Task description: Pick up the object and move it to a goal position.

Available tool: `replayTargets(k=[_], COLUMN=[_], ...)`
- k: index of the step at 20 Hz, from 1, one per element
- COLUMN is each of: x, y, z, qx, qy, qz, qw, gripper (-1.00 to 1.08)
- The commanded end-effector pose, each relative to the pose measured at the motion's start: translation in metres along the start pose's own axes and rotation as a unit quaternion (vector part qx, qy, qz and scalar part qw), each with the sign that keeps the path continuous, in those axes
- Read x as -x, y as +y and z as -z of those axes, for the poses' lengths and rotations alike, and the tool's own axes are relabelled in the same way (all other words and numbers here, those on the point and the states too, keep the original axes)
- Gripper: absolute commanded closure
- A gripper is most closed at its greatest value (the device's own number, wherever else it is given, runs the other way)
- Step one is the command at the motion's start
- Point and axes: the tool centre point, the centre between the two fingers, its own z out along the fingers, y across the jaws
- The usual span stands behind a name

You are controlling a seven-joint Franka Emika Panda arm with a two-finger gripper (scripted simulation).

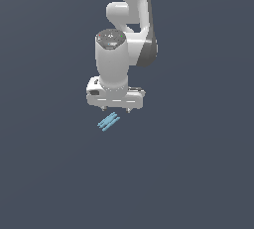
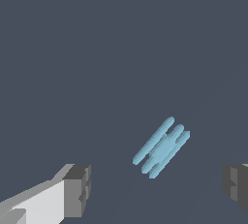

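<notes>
Scene: 1 Franka arm, 1 task item, plain dark surface. No goal marker visible in either view.

End effector [image 1: 115, 109]: pointing straight down, fingers spread wide, nothing between them. Wrist view confirms it: the 2 fingertips [image 2: 77, 189] sit far apart at opposite sides of the frame, gap empty.

Object [image 1: 108, 121]: tiny light-blue piece, approx. 3 thin parallel bars, much smaller than the end effector. Lies flat on the surface, untouched, apart from both fingers.

Key relation: in the exterior view the object sits just below the fingertips and slightly toward the exterior view's left of the end effector's centre line. Whether that offset is height, horizontal distance toward the camera, or both, cannot be told from this view. In the wrist view [image 2: 161, 147] the object is ahead of the finger line, roughly midway between the 2 fingers, so about centred across the gap.

Long axis: bars run diagonally, oblique to the line joining the 2 fingers, neither parallel nor square to it.

Assessment: pre-grasp stage, pick not yet done. Next move likely needs a small forward correction to line up with the object, prob. a wrist rotation so the fingers close across the bars' short width, then descent. Risk: w/o correction, the fingers may close short of the piece.
</notes>
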Motion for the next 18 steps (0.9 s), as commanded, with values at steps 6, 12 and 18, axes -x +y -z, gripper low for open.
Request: replayTargets(k=[6,12,18], x=[0.007,0.017,0.030], y=[0.010,0.023,0.038], z=[-0.027,-0.060,-0.090], qx=[-0.005,-0.009,-0.009], qy=[-0.003,-0.007,-0.010], qz=[-0.074,-0.170,-0.263], qw=[0.9973,0.9854,0.9647], gripper=[-0.92,-0.92,-0.92])
